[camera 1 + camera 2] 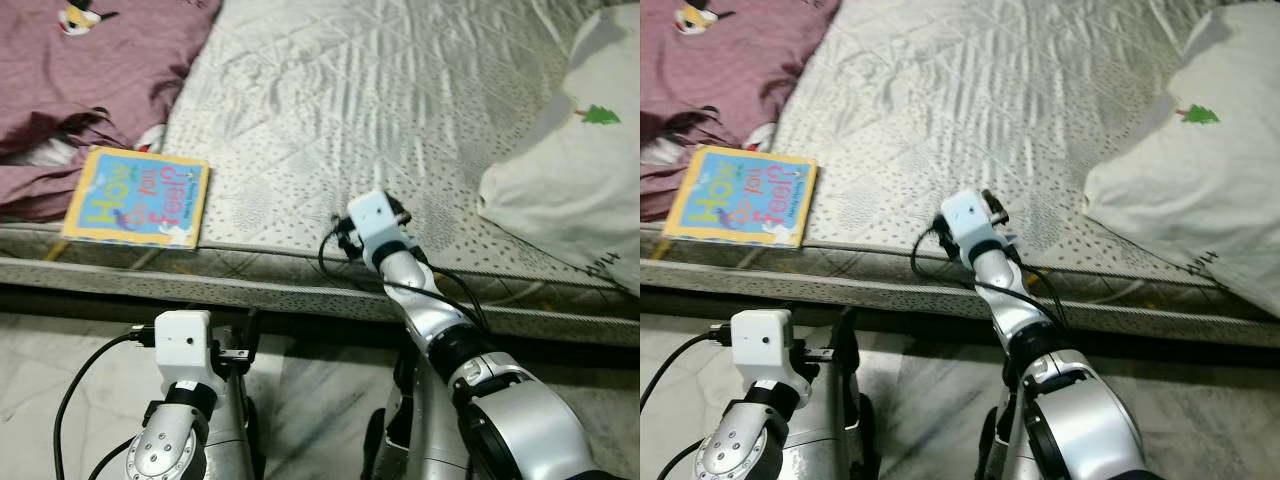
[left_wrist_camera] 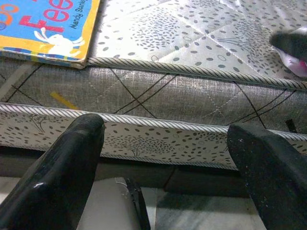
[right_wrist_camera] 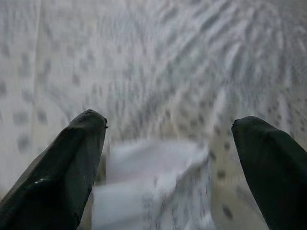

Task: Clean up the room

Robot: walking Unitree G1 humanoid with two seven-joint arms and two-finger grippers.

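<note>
A white crumpled scrap, paper or cloth (image 3: 153,187), lies blurred on the grey dotted mattress (image 1: 330,90). My right gripper (image 3: 168,124) hangs open just above it, one black finger on each side and neither touching it. In the head views the right wrist (image 1: 378,225) reaches over the mattress's front edge. A colourful children's book (image 1: 140,197) lies flat at the front left edge of the mattress. My left gripper (image 2: 165,129) is open and low in front of the mattress side, below and right of the book (image 2: 43,24).
A maroon blanket (image 1: 90,70) is bunched on the left of the mattress behind the book. A white pillow or cloth with a small green tree print (image 1: 570,170) covers the right side. Marble floor (image 1: 310,380) runs under the bed's edge.
</note>
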